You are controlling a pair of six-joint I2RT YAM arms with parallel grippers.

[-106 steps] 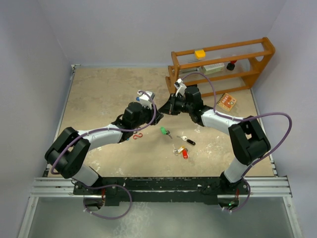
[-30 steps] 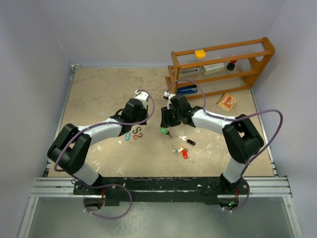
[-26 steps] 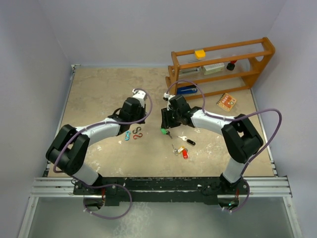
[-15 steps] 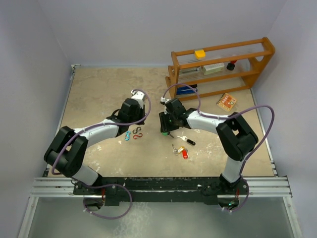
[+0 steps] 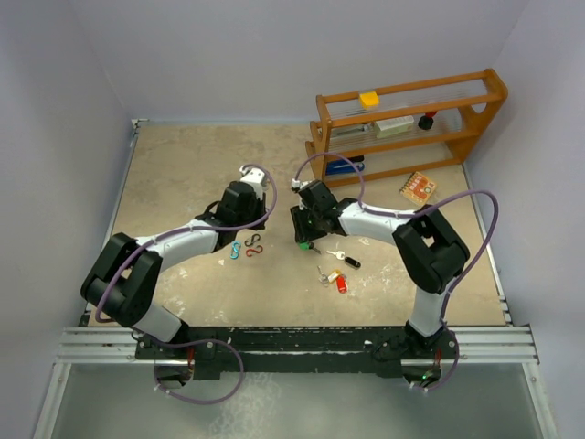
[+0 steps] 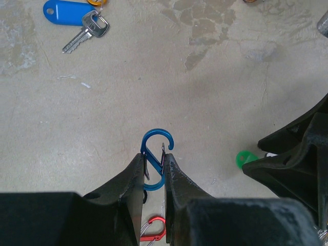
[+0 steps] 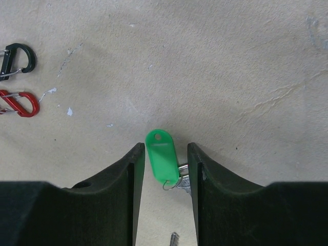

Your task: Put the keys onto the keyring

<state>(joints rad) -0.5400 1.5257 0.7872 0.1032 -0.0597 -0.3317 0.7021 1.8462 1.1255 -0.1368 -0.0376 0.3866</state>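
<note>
The right gripper [image 7: 165, 149] is being dropped onto the green-tagged key [image 7: 161, 162] at mid-frame overhead, fingers spread astride its tag, so a pickup is being readied, while the left gripper [image 6: 154, 157] is being kept nearly pressed together, grip unclear.

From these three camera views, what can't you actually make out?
Left wrist view: whether the left gripper pinches the blue S-shaped metal clip or hovers above it; its fingers cover the clip's sides.
Right wrist view: the green-tagged silver key's blade, behind the right gripper's finger; black S-shaped clip and red S-shaped clip, cut by the left edge.
Top view: the red-tagged key, too small for detail.
</note>
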